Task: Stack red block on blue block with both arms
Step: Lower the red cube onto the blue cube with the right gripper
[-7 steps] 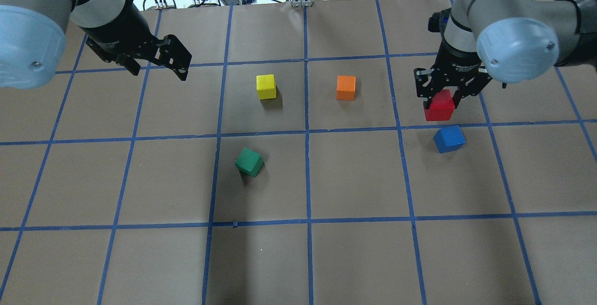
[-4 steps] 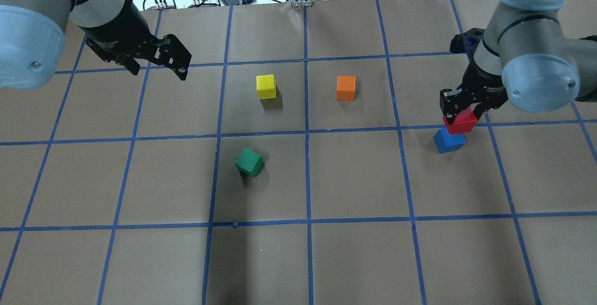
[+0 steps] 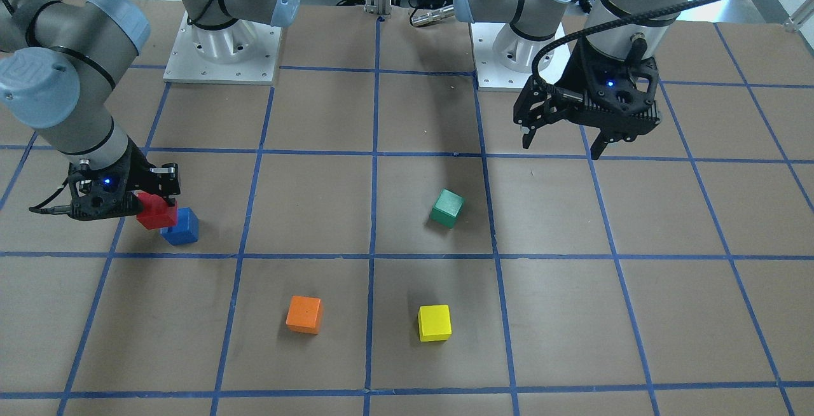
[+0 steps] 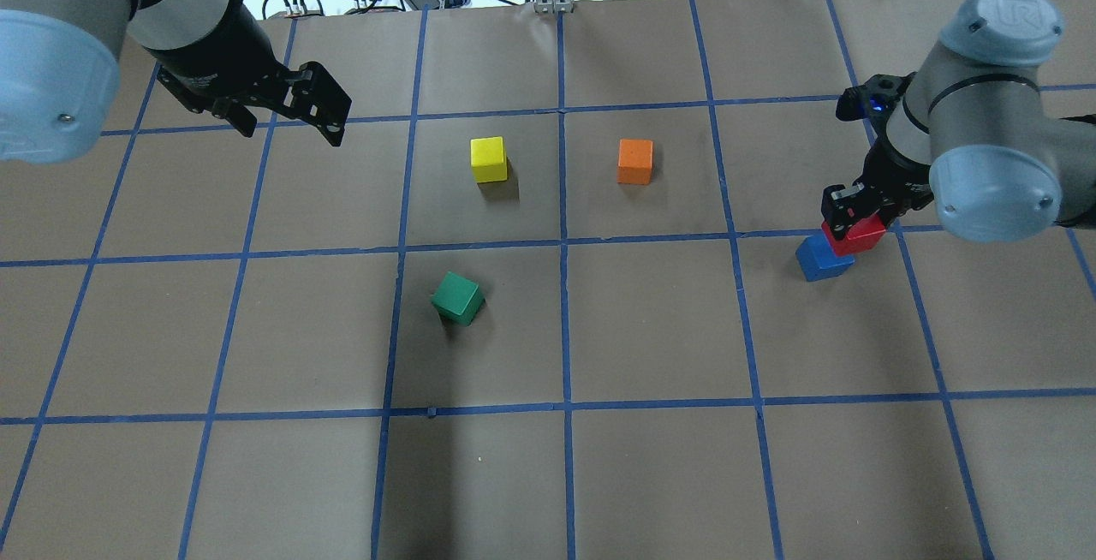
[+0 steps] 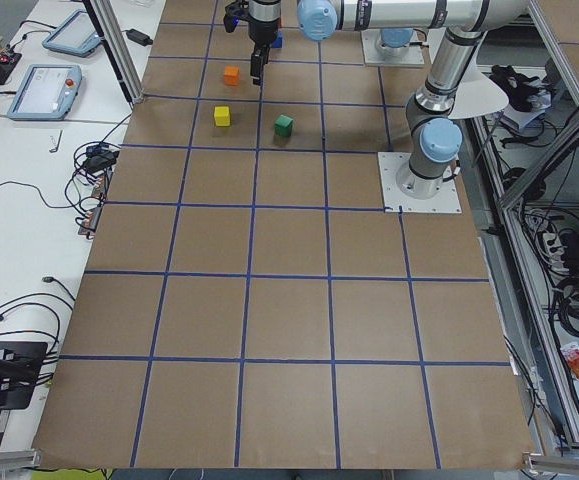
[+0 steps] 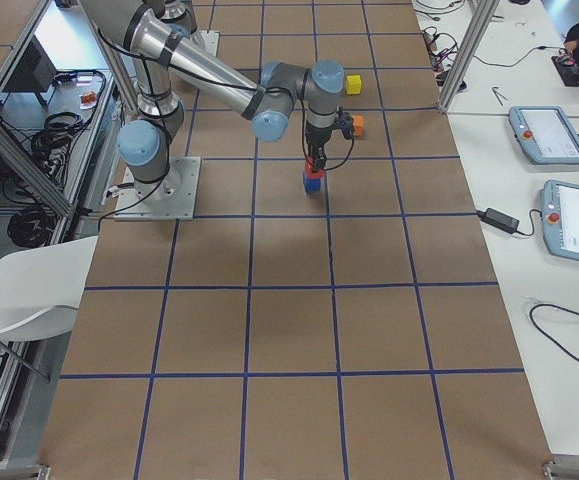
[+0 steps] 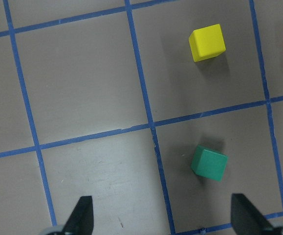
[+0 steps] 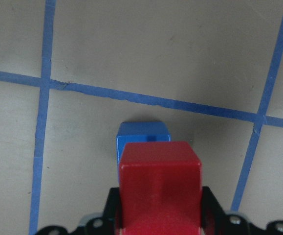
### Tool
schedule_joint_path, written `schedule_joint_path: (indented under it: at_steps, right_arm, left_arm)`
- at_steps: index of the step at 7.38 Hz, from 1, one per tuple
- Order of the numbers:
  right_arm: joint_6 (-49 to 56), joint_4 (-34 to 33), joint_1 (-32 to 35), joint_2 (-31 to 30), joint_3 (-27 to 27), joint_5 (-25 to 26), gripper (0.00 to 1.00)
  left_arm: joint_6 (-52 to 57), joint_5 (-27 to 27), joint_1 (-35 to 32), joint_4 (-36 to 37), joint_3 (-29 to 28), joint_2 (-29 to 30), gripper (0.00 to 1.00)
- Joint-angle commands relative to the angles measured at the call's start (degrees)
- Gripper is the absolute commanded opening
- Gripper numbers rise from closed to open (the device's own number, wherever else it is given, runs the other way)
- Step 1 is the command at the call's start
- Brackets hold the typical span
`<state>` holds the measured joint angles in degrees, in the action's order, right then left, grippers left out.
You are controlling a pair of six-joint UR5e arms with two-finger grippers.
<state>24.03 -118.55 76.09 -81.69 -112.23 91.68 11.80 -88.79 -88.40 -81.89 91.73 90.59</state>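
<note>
My right gripper (image 4: 856, 219) is shut on the red block (image 4: 854, 235) and holds it right above the blue block (image 4: 820, 261), which sits on the table. In the right wrist view the red block (image 8: 160, 181) covers most of the blue block (image 8: 143, 137), which sticks out beyond it. In the front view the red block (image 3: 156, 214) overlaps the blue block's (image 3: 182, 229) top corner. I cannot tell whether they touch. My left gripper (image 4: 291, 130) is open and empty, hovering at the far left, away from both blocks.
A yellow block (image 4: 488, 158), an orange block (image 4: 634, 161) and a green block (image 4: 457, 297) lie apart on the brown gridded table around its middle. The left wrist view looks down on the yellow block (image 7: 207, 42) and the green block (image 7: 209, 163).
My right gripper has carried the red block from beyond the blue block to over it and lowered it. The left arm has not moved.
</note>
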Motion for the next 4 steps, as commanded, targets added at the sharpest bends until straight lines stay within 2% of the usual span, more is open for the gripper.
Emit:
schedule_joint_path:
  at_steps: [1,4]
  right_arm:
    - [0.1,-0.2,-0.1,0.1,-0.2,-1.4,0.00]
    - [0.1,-1.2,-0.1,0.8,-0.4,-1.4,0.00]
  left_arm:
    - [0.0,-0.1,0.0,0.0,0.0,-0.1,1.00]
    - [0.0,-0.1,0.0,0.0,0.1,0.0,1.00]
